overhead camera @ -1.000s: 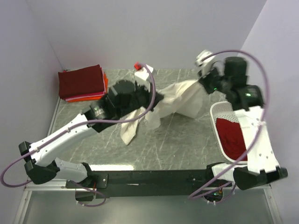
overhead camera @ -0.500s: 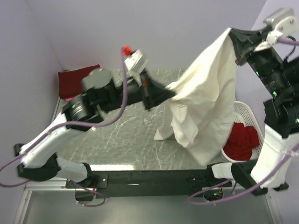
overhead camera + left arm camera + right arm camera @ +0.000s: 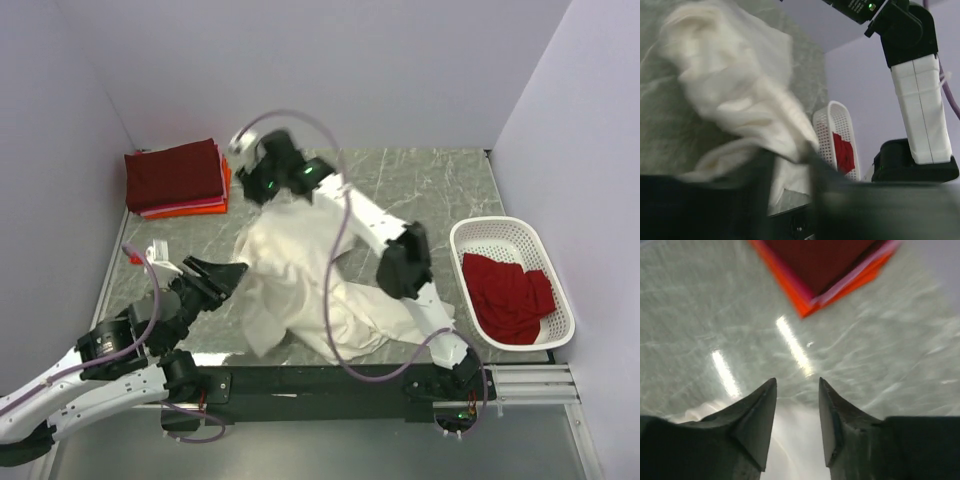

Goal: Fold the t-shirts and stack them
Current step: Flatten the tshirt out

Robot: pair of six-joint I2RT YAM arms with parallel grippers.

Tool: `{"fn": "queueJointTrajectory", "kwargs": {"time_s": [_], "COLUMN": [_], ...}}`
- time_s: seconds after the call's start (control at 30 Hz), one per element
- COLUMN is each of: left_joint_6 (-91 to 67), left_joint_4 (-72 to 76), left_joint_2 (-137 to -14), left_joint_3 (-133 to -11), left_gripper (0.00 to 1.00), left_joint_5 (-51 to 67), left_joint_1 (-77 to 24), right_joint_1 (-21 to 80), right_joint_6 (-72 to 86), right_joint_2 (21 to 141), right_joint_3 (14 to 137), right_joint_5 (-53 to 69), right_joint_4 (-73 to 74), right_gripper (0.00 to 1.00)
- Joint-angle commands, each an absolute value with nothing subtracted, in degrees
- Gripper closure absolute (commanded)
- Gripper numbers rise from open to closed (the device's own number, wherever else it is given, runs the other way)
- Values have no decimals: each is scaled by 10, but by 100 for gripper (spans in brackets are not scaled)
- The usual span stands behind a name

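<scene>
While the cream-white t-shirt [image 3: 300, 270] lies rumpled on the table [image 3: 420, 190], apart from the folded stack [image 3: 178, 180], I judge spreading is in hand. Right gripper [image 3: 797, 382] stands open and empty at the shirt edge nearest the stack; of the left gripper [image 3: 788, 160], blurred among cloth, I cannot tell. Next: smooth it flat.

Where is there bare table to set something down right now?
Most room: the far right of the table, between the right arm, the basket and the back wall. A smaller strip lies between the folded stack and the left gripper. The near middle is crowded by the white shirt.
</scene>
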State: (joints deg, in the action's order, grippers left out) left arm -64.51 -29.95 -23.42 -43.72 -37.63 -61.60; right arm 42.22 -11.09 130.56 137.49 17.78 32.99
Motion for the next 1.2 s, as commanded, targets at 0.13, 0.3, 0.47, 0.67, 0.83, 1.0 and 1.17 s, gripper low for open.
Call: {"fn": "queueJointTrajectory", "kwargs": {"time_s": [0.13,0.3,0.47,0.67,0.83,1.0,1.17], "left_joint_6": [-876,-756,-580,-376,-304,-221,-160], "left_joint_4": [-491,-438,-295,-175,-120,-197,-232], "left_joint_2": [-165,-206,-304,-503,-707,-953,-1066], "left_joint_3": [-393,-424,-431,-508,-570,-763,-856], "left_gripper": [1,0,0,13,22,37,42], "left_joint_5": [-445,-450,-377,-50,137,155,154], "left_joint_1": [-619,-619,-616,-396,-218,-174,-163], "right_joint_1": [390,259,236,221,197,196,218], "right_joint_6": [-116,-183,-219,-289,-364,-431,-467], "right_joint_2": [1185,1085,1114,1095,999,903,785], "right_joint_3": [1270,1073,1008,938,824,687,572], "right_joint_5": [144,319,381,368,322,299,243], "right_joint_4": [314,366,431,503,536,569,566], "right_gripper": [45,44,42,42,42,42,42]}}
